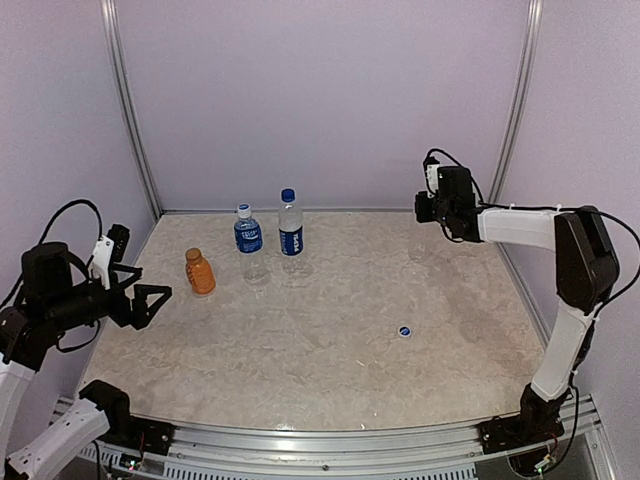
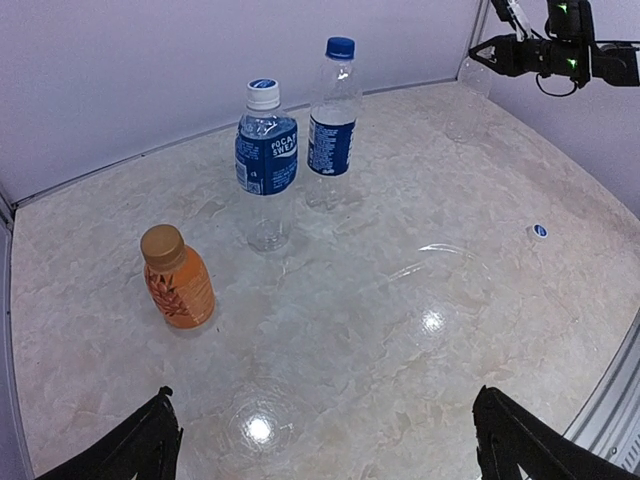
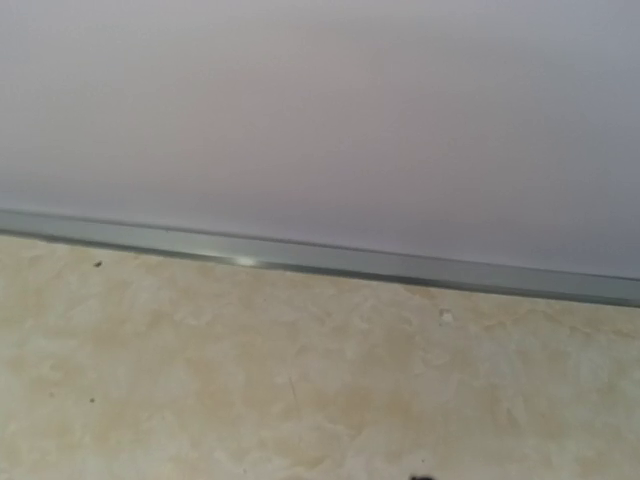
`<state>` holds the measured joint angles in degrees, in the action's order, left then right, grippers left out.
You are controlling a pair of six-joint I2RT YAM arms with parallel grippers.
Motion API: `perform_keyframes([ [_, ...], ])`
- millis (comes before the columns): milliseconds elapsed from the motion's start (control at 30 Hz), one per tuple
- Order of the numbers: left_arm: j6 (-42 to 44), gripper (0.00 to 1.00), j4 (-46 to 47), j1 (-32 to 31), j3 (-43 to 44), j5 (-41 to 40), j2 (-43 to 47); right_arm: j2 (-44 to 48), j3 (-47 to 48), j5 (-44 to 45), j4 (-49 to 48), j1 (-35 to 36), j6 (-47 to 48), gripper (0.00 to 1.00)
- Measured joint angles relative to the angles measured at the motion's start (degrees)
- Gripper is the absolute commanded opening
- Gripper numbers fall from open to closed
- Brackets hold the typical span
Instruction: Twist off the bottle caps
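Three capped bottles stand at the back left. These are a short orange bottle (image 1: 200, 272) with a brown cap (image 2: 161, 243), a blue-labelled bottle (image 1: 249, 240) with a whitish-rimmed blue cap (image 2: 263, 92), and a taller blue-labelled bottle (image 1: 291, 235) with a blue cap (image 2: 340, 47). A small clear bottle (image 2: 467, 100) stands faintly visible at the back right; its top is unclear. A loose blue cap (image 1: 404, 331) lies on the table and also shows in the left wrist view (image 2: 539, 231). My left gripper (image 1: 150, 287) is open and empty, left of the orange bottle. My right gripper (image 1: 421, 207) is closed on the top of the clear bottle.
The table is beige marble (image 1: 330, 360) with a metal rail along its back edge (image 3: 300, 255) and purple walls on three sides. The right wrist view shows only table, rail and wall.
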<state>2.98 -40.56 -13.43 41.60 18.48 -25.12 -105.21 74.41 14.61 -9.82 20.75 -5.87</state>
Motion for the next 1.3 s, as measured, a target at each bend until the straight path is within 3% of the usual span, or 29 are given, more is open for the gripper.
perform_keyframes([
  [33,0.0,0.99,0.04,0.02,0.0,0.15,0.0,-0.24,0.2,-0.07,-0.24,-0.04,-0.04,0.0],
  [67,-0.02,0.99,0.09,0.02,0.0,0.22,0.0,-0.35,0.42,-0.07,-0.2,-0.17,-0.17,0.08],
  [167,0.0,0.99,0.22,0.02,0.0,0.55,-0.04,-0.46,0.68,-0.07,0.13,-0.26,-0.46,0.5],
  [300,0.0,0.99,0.26,0.02,0.0,0.66,-0.17,-0.46,1.18,-0.61,1.6,-0.26,-0.94,0.95],
  [333,0.0,0.99,0.26,0.02,0.0,0.68,-0.22,-0.46,1.44,-0.68,2.51,-0.26,-0.96,0.99],
  [633,0.0,0.99,0.04,0.02,0.68,0.74,-1.05,-0.33,7.28,-3.06,9.31,-0.26,0.37,0.99],
  [800,0.61,0.99,-4.07,0.04,10.27,0.81,-7.41,1.88,10.29,-5.53,13.44,-0.24,0.5,0.99],
  [1067,6.49,0.99,-21.07,1.99,39.67,-2.25,-33.51,10.6,10.51,-10.69,16.76,3.34,0.35,0.99],
  [1300,9.27,0.99,-24.87,17.64,43.69,1.27,-53.86,13.09,11.52,-12.72,19.1,12.44,0.22,0.99],
])
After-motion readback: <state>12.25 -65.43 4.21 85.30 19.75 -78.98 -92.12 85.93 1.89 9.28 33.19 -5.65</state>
